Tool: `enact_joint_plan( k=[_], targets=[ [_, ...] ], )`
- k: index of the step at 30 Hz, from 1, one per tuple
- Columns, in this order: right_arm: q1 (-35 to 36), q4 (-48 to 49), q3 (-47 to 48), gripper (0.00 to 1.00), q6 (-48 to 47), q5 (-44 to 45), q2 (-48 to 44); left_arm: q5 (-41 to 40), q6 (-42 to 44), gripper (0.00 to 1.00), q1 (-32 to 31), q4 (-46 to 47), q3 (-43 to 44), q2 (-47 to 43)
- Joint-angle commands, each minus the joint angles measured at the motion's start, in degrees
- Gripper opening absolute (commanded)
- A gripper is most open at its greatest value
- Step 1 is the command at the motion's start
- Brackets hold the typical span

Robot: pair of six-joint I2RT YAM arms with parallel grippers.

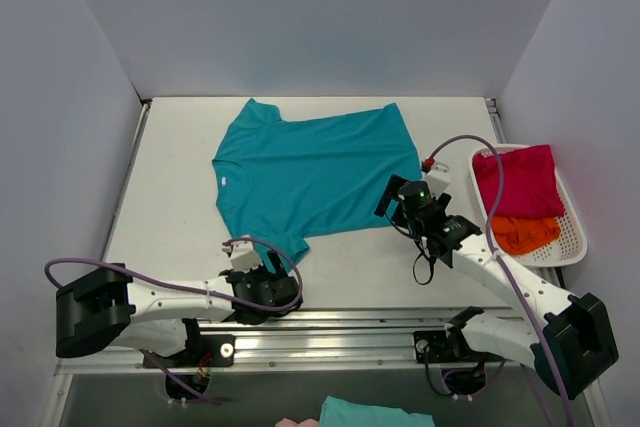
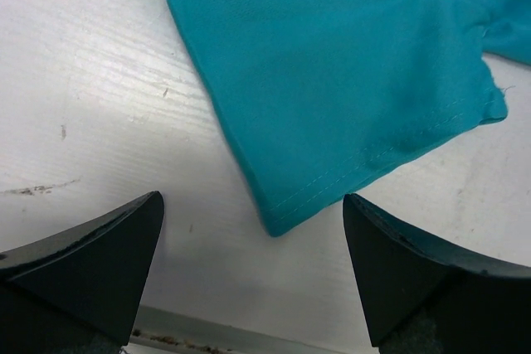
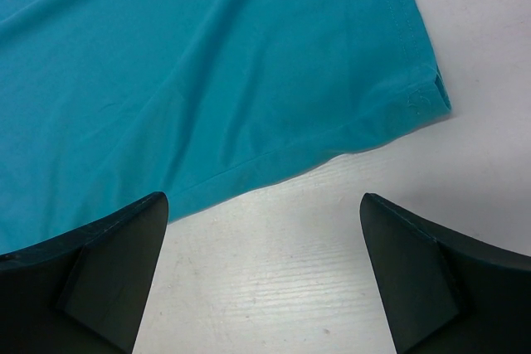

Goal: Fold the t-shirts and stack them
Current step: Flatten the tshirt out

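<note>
- Teal-blue t-shirt (image 1: 315, 172): spread flat in a single layer on the white worktop (image 1: 170, 187). In the top view it lies sideways, with the neck and a small white label to the left and the hem to the right. One sleeve points at the far wall, the other at the arm bases.
- Left end effector (image 2: 251, 205): jaws spread wide and holding nothing. It sits low at the near sleeve. The sleeve's stitched corner lies in the gap between the two dark fingers (image 2: 91, 263), and neither finger touches it.
- Right end effector (image 3: 264, 201): also spread and empty, at the near corner of the hem. The shirt's side edge runs across just beyond the fingertips (image 3: 108, 263), with bare worktop between them. The hem corner shows at upper right in the wrist view.
- Cannot tell whether either set of fingertips touches the worktop.
- Crimson-pink t-shirt (image 1: 520, 182): bunched in the far half of the white slatted basket (image 1: 575, 237), at the worktop's right edge.
- Orange t-shirt (image 1: 525, 232): crumpled in the same basket, on the near side, touching the pink one.
- The teal hem is near the basket but apart from it.
- A purple cable (image 1: 150, 282) loops along each arm.
</note>
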Motion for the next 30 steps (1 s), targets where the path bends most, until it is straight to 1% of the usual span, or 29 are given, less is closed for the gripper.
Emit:
enact_joint_plan(
  k=[1,4,5,6,9,10,12,13,14,16,17,19,22,26,30],
  targets=[
    [0.0,0.1,1.4,0.96,-1.2,2.2,-0.4,-1.8,-5.1,0.99,0.1,5.7,-0.4,2.3],
    [0.0,-0.2,1.9,0.96,-1.4,2.4,0.1,-1.6,-4.9,0.99,0.7,8.9,-0.2,4.9],
    [0.1,-0.2,2.1,0.96,-1.4,2.4,0.2,-1.4,-3.5,0.94,0.9,10.2,-0.4,5.6],
    [0.0,-0.2,2.2,0.96,-1.4,2.4,0.5,-1.1,-2.8,0.93,1.1,13.0,-0.4,6.9],
    [-0.1,-0.2,2.1,0.96,-1.2,2.4,1.0,-0.1,-0.5,0.83,2.1,16.1,0.1,9.6],
    [-0.1,-0.2,2.1,0.96,-1.1,2.4,1.1,0.2,-0.1,0.73,2.3,16.3,0.3,10.1],
    [-0.1,-0.5,2.1,0.96,-1.1,2.5,1.1,0.2,0.7,0.61,2.4,17.1,0.7,10.9],
    [-0.1,-0.6,2.1,0.96,-1.0,2.6,0.9,0.3,1.1,0.53,2.5,17.4,0.7,11.0],
    [-0.1,-0.7,2.1,0.96,-0.9,2.7,0.8,0.3,1.4,0.39,2.7,17.7,0.7,11.0],
    [-0.2,-0.9,2.0,0.96,-0.6,2.9,0.7,0.3,1.7,0.25,2.9,18.1,0.4,10.8],
    [-0.1,-1.2,2.1,0.96,-0.5,2.9,0.6,0.3,1.7,0.12,3.0,18.0,0.2,10.5],
    [-0.1,-1.5,2.0,0.96,0.1,2.6,0.4,0.3,1.8,0.04,3.6,17.8,-0.3,9.9],
    [-0.1,-2.2,0.4,0.96,1.1,1.3,-0.6,-1.0,3.0,0.02,5.1,15.6,-0.5,7.7],
    [-1.3,-1.8,-3.6,0.98,4.2,0.2,-1.7,-2.7,5.7,0.02,8.2,12.6,-1.3,2.2],
    [-5.5,1.7,-7.2,0.97,4.6,-5.2,1.1,-1.9,11.7,0.02,13.1,15.6,-3.7,-3.3]
  ],
)
